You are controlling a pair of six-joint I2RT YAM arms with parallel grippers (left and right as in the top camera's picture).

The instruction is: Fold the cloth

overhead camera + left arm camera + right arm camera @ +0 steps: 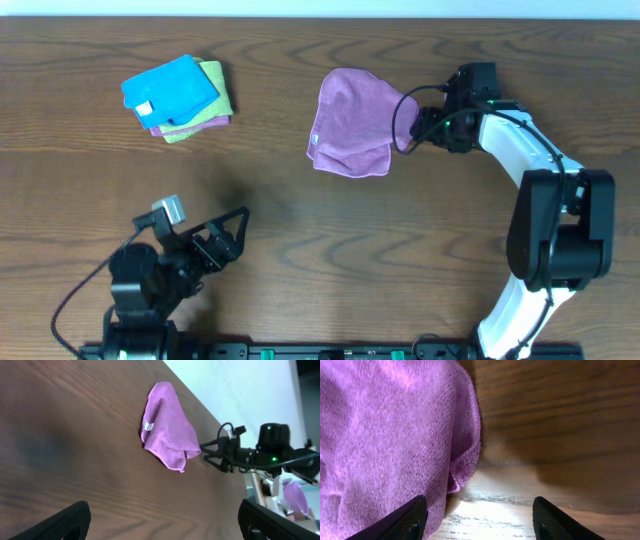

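Two fingers of our right gripper stand apart beside the right edge of the cloth, which lies bunched on the table. If we shut them there, we might catch only the rim and drag it crooked. Our left gripper, wide open, sits too far away to help.

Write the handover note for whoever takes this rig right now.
Left gripper: open, empty, near its own base, well away from the cloth.
Right gripper: at the cloth's right edge, jaws apart, bare table between them, nothing clamped.
Cloth: mid-table, rumpled, partly doubled over itself.
Done: a rough partial fold at most.
Left: grip an edge, flatten the cloth, finish a neat fold.
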